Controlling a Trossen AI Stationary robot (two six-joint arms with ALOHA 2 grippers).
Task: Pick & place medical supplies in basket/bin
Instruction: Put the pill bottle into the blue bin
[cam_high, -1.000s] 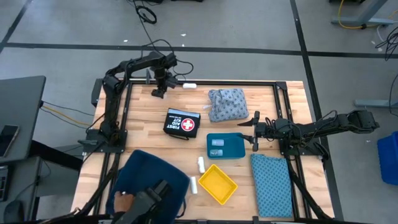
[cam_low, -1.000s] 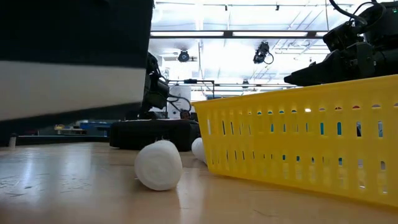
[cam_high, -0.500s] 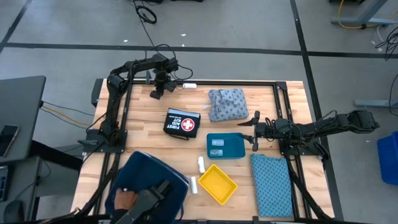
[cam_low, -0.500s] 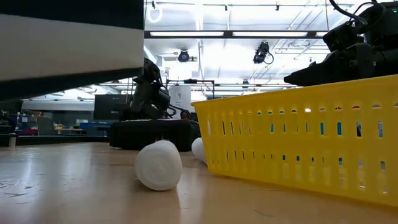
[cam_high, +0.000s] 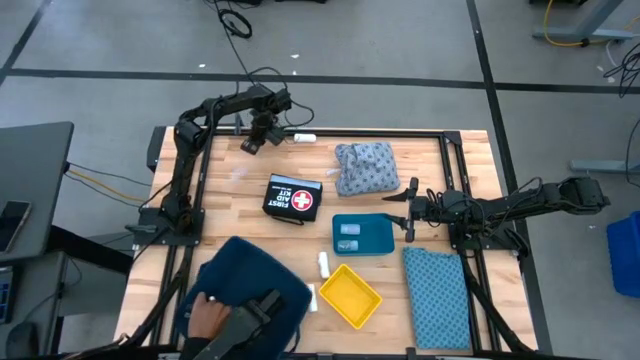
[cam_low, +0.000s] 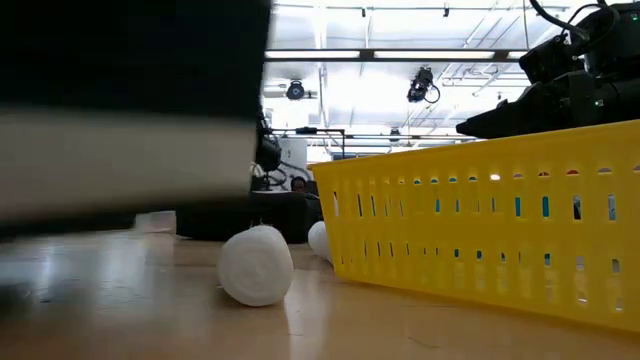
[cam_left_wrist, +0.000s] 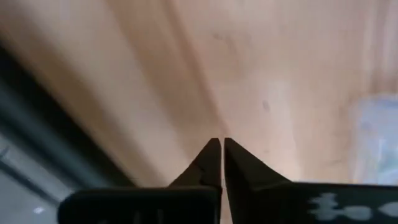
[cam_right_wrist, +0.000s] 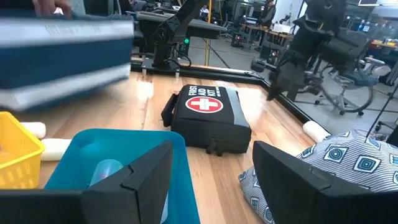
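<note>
Grey-blue patterned cloth bundle (cam_high: 365, 166) lies rumpled on the table (cam_high: 230, 190).

left end effector (cam_left_wrist: 221, 163) closed, empty; right end effector (cam_right_wrist: 211, 167) parted.

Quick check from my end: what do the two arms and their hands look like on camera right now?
Both arms are dark, jointed and slim, with black cables running along them. The left hand ends in two dark fingers that taper to thin pointed tips. The right hand has two matte black fingers that also taper to pointed tips. No markings are readable on either arm.
</note>
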